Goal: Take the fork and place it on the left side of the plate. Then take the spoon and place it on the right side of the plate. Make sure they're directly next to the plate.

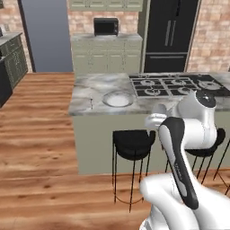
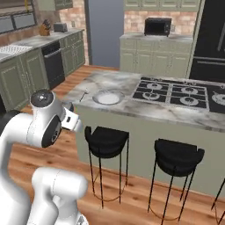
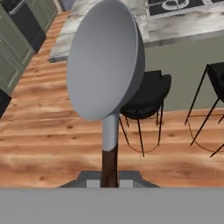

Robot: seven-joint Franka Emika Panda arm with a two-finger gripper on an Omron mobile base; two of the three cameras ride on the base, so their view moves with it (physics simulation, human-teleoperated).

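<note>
Above floor, tool (image 3: 109, 181) clamping spoon (image 3: 105, 65)

Spoon (image 3: 106, 65) upright before black stool (image 3: 146, 94)

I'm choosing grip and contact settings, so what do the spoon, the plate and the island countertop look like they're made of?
Spoon: smooth matte grey bowl and neck, likely metal; dark reddish-brown handle, perhaps wood or plastic. It is held in the gripper.
Plate: grey rim, white centre, looks like glazed ceramic, though too small to be sure.
Island countertop: grey-white veining suggests polished marble or similar stone.
</note>
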